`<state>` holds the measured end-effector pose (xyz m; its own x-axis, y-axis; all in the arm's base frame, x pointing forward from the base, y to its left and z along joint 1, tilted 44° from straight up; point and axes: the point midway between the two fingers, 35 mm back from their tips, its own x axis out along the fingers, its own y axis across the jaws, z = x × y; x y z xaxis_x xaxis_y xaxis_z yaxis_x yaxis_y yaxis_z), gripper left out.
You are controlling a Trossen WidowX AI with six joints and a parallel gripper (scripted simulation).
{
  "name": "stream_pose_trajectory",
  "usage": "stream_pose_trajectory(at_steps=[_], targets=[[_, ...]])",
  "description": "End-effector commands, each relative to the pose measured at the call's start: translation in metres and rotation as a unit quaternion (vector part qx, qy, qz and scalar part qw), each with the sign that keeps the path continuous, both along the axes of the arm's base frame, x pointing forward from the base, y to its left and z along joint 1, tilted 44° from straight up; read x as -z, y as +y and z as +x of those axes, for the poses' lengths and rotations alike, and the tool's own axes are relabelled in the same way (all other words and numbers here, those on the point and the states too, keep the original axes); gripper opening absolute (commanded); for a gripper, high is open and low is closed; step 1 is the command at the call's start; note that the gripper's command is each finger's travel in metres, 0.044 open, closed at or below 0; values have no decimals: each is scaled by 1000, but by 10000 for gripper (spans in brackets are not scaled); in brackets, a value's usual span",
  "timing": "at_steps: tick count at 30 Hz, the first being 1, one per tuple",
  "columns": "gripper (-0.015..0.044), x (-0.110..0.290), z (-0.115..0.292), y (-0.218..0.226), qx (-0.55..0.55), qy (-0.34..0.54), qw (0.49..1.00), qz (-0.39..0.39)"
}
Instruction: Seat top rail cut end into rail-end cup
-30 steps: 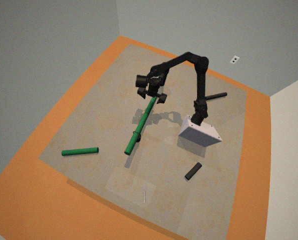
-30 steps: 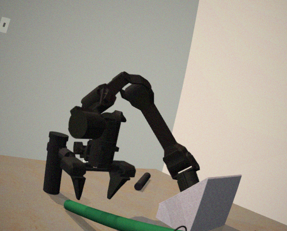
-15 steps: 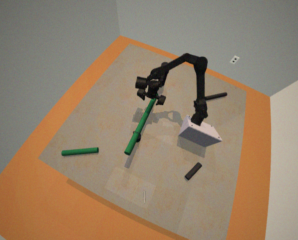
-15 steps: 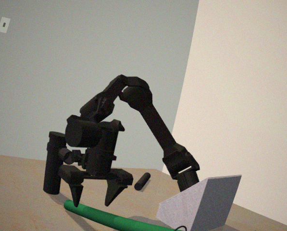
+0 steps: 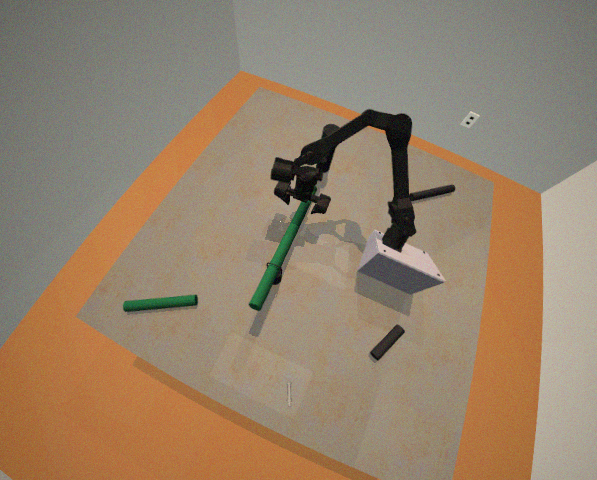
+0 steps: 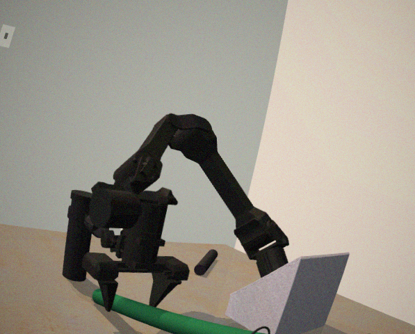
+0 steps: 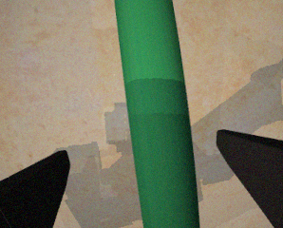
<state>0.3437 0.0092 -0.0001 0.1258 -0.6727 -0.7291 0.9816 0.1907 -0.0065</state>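
The green rail runs through the wire loop of the dark loop cap. Its cut end is free and lies low, below the cup. The big black post stands upright behind the gripper. Its brace band is high, near the cap. The cup is partly hidden by the wrist. My gripper points down and is open. The rail passes across between the spread fingers in the wrist view, with a gap on both sides.
A pale wedge base carries the arm. A loose green rod lies left of the rail. A short dark rod lies in front of the base, another dark rod behind. A thin white pin lies near the front.
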Motion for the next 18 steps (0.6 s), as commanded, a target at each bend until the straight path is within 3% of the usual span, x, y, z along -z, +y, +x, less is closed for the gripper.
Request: stream_pose_trajectory(at_steps=[1,16,18], targets=[[440,5,-2,-5,-1,6,1000,-4],[440,20,-1,-21,-1,5,1000,-5],[387,20,-1,-21,-1,5,1000,-5]])
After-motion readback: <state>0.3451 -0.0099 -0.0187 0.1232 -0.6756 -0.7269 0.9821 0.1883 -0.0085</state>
